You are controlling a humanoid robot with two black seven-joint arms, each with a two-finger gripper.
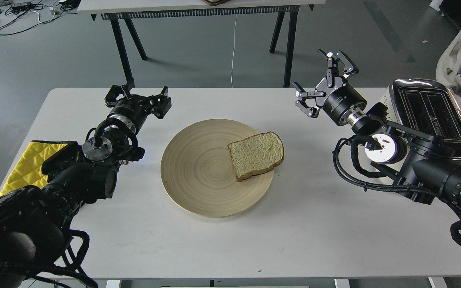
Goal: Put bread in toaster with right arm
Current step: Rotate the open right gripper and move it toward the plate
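Observation:
A slice of pale bread [257, 154] with a brown crust lies flat on the right side of a round wooden plate [198, 172] in the middle of the white table. The cream toaster [430, 114] with chrome top and two black slots stands at the table's right edge, partly hidden behind my right arm. My right gripper [321, 78] hovers open above the table's far edge, up and to the right of the bread, with nothing between its fingers. My left gripper [137, 95] is open and empty at the far left of the plate.
A yellow quilted cloth [28, 164] lies at the table's left edge under my left arm. Behind the white table [314, 224] stands another table with black legs [290, 48]. A white chair part [460, 48] rises at the right.

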